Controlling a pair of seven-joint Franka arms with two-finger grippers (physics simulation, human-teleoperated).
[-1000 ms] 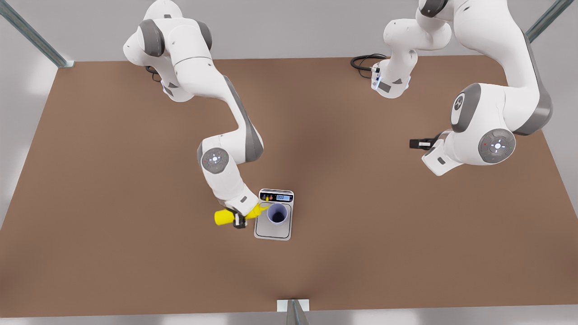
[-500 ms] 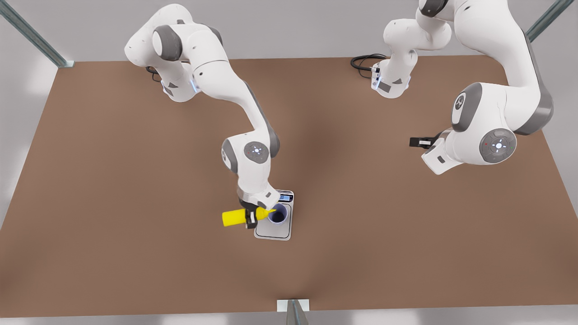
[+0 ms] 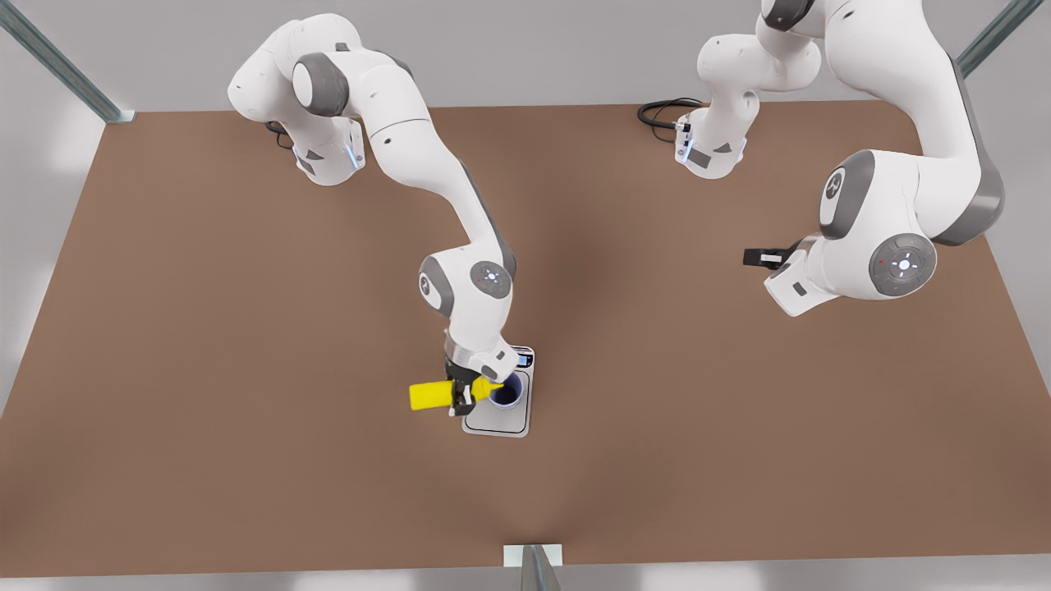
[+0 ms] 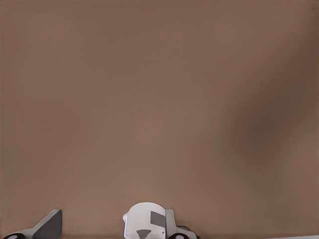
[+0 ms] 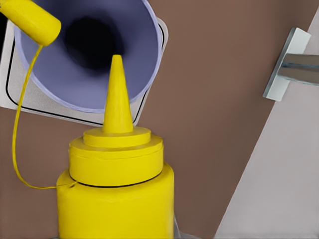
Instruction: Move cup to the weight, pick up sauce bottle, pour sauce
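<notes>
The yellow sauce bottle (image 3: pixel 431 395) lies tipped on its side above the table, with my right gripper (image 3: pixel 460 396) shut on it near its neck. In the right wrist view the sauce bottle (image 5: pixel 117 184) points its nozzle over the rim of the lavender cup (image 5: pixel 89 50), and its tethered cap (image 5: pixel 30 20) hangs by a thin strap. The cup (image 3: pixel 507 392) stands on the silver-grey weight (image 3: pixel 497 420), whose plate (image 5: pixel 15 94) shows under the cup. My left gripper (image 3: pixel 759 258) waits high over the front view's right side.
A black cable (image 3: pixel 661 111) coils at the far edge beside an arm base. A metal post bracket (image 3: pixel 533 558) sits at the table's near edge, and the bracket (image 5: pixel 291 62) is also in the right wrist view. Brown tabletop surrounds the weight.
My right arm swung toward the front view's right with the sauce bottle, bringing the nozzle from beside the cup to over its rim. The left arm stayed nearly still.
</notes>
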